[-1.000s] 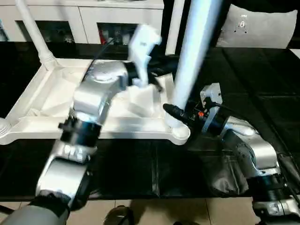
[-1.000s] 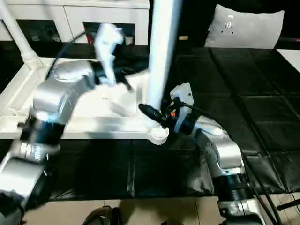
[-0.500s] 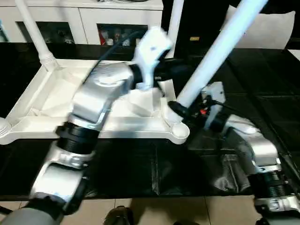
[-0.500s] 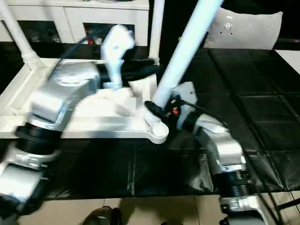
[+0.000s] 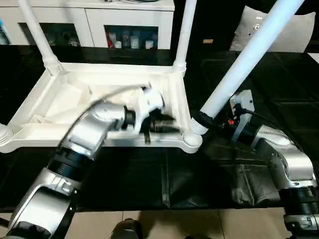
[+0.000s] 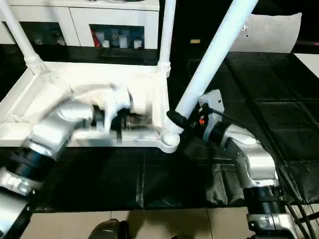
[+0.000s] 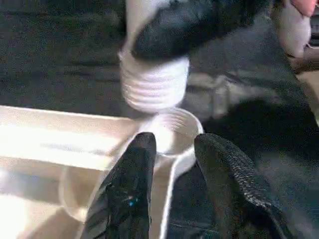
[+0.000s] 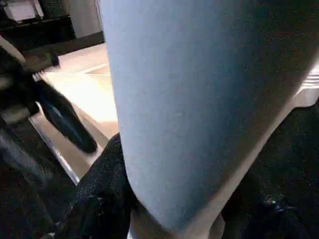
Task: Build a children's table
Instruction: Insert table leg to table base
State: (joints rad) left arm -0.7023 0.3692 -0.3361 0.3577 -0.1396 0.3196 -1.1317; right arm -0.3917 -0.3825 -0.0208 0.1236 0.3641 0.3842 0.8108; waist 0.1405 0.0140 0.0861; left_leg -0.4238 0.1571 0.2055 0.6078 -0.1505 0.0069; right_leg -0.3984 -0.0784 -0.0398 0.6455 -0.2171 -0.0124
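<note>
Since the earlier frame: my left arm has dropped from above the tabletop to low over its near rim, and the leg I hold has tipped from upright to a slant toward the upper right.
Head views, table: I see the tabletop (image 5: pixel 60 99) upside down on the black mat, left of centre. Two legs (image 5: pixel 182 35) stand in its far corner sockets.
Head views, right gripper (image 5: pixel 199 122): closed on the threaded end of the fourth leg (image 5: pixel 249 55), just right of the empty near-right socket (image 5: pixel 192 141), not in it.
Head views, left gripper (image 5: pixel 159 124): blurred, low over the near rim; I see nothing held.
Left wrist view: left fingers (image 7: pixel 127 194) stand apart, empty, around the open socket (image 7: pixel 172 134); the leg's thread (image 7: pixel 154 84) hangs just above it.
Right wrist view: leg (image 8: pixel 199 99) fills the middle, my own fingers (image 8: pixel 99 194) clamped at its base.
Progress, my judgement: three legs fitted; this one still needs seating and turning, and the near-left corner looks fitted already.
</note>
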